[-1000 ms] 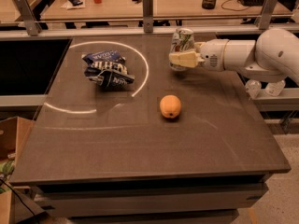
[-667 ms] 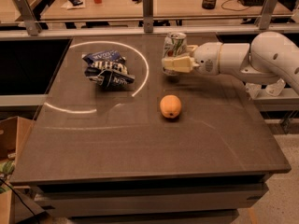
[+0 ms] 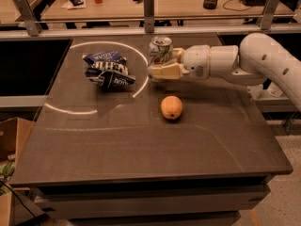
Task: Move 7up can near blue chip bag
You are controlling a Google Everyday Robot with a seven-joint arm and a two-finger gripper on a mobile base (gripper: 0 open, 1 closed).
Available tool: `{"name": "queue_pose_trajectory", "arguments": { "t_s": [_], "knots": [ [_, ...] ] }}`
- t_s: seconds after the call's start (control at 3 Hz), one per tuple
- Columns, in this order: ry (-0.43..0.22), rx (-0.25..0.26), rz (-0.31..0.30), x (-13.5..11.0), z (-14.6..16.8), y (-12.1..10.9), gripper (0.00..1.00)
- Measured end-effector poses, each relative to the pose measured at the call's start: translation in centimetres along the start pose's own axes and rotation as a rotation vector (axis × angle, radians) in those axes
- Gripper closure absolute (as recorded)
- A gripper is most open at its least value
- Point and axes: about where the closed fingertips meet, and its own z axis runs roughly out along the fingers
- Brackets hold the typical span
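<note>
The 7up can [image 3: 161,50], white and green with a silver top, is held upright in my gripper [image 3: 159,66], just above the dark table [image 3: 141,140]. The gripper is shut on the can and reaches in from the right on a white arm. The blue chip bag [image 3: 108,70], crumpled dark blue foil with white lettering, lies on the table to the left of the can, a short gap away.
A round orange fruit [image 3: 171,107] lies on the table in front of the gripper. A bright ring of light [image 3: 136,86] curves around the bag. A rail with posts [image 3: 149,6] runs behind the table. A cardboard box [image 3: 11,140] stands at the left.
My gripper has carried the 7up can leftward across the back of the table, closer to the blue chip bag. The bag and the orange have not moved.
</note>
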Motion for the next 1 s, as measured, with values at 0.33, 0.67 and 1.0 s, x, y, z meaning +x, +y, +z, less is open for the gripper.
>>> {"name": "queue_pose_trajectory", "arguments": {
  "t_s": [0.33,0.67,1.0],
  "knots": [
    [-0.002,-0.056,-0.030,-0.6,1.1,1.5,1.00],
    [0.000,-0.098,-0.064,-0.3,2.2,2.7,1.00],
    [0.001,-0.109,-0.113,1.1,3.2,2.8,1.00]
  ]
}}
